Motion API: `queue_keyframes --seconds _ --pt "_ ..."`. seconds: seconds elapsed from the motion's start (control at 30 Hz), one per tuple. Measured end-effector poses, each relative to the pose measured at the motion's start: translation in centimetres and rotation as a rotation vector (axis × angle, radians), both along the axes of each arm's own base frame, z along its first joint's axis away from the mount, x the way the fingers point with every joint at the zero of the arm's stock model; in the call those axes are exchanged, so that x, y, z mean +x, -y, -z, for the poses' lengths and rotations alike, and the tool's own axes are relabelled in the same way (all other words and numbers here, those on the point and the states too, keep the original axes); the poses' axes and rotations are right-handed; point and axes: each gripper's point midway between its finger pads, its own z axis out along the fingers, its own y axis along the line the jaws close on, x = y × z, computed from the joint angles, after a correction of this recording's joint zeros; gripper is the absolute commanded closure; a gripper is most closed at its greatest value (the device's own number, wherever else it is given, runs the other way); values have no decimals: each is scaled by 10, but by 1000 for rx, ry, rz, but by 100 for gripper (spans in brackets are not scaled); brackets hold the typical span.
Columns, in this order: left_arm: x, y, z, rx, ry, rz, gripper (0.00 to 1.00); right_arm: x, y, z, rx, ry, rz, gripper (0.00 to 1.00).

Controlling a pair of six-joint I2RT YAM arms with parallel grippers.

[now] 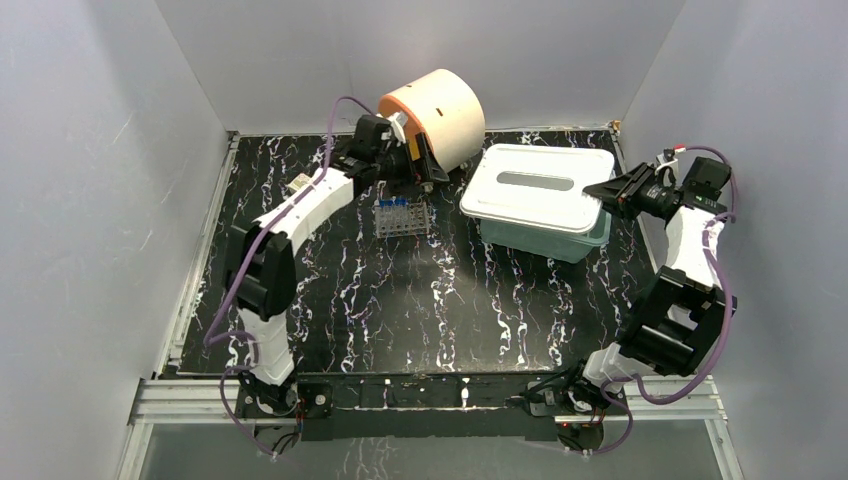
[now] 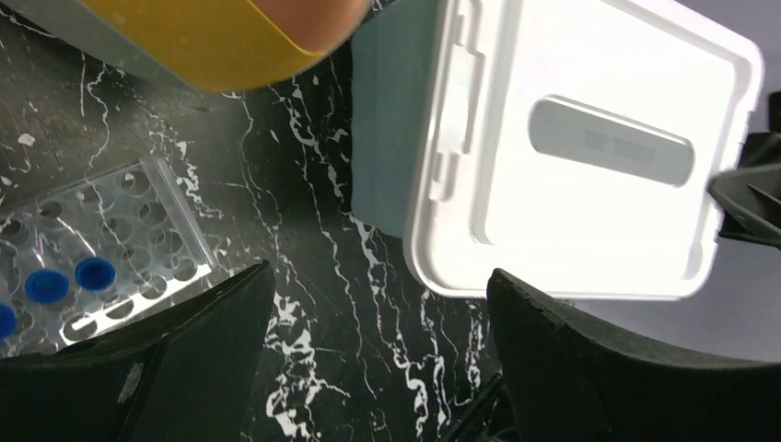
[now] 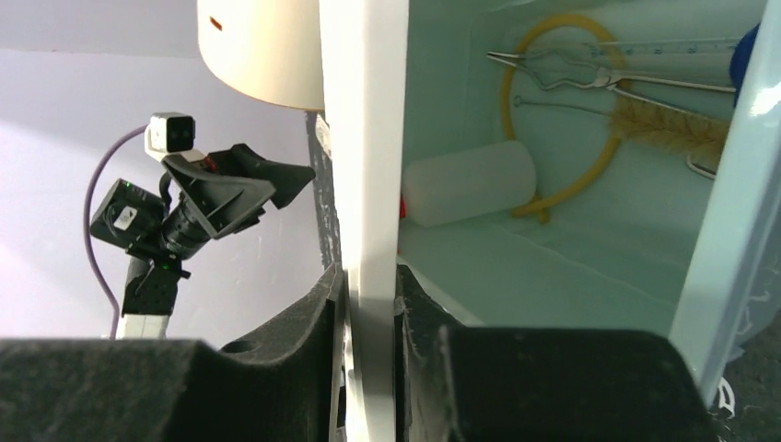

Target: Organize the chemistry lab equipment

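Blue-capped tubes in clear rack

A fixed camera high behind both arm bases looks down on the whole dark surface. The left wrist camera, close over the surface, looks past the left hand to the white lid ahead of it. The right wrist camera, very close, sees that same lid edge-on between the fingers of the right hand.

Tube rack left of tub; drum behind rack; lid atop tub; tubing coil inside tub.
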Motion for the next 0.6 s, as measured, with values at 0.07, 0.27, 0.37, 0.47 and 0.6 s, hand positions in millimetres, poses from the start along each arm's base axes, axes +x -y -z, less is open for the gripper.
queue_keyframes --seconds 0.07,0.27,0.37,0.47,0.6 --pt "8 7 12 16 -10 5 16 -1 2 2 -21 -9 5 74" --pt "13 23 34 44 -45 31 16 2 9 6 -76 -34 22 72" --pt "11 29 30 45 -36 42 16 3 14 14 -104 -58 40 68" --pt "10 37 22 39 -12 57 16 4 20 21 -148 -72 62 65" --pt "9 47 12 39 15 66 16 6 29 30 -214 -85 93 62"
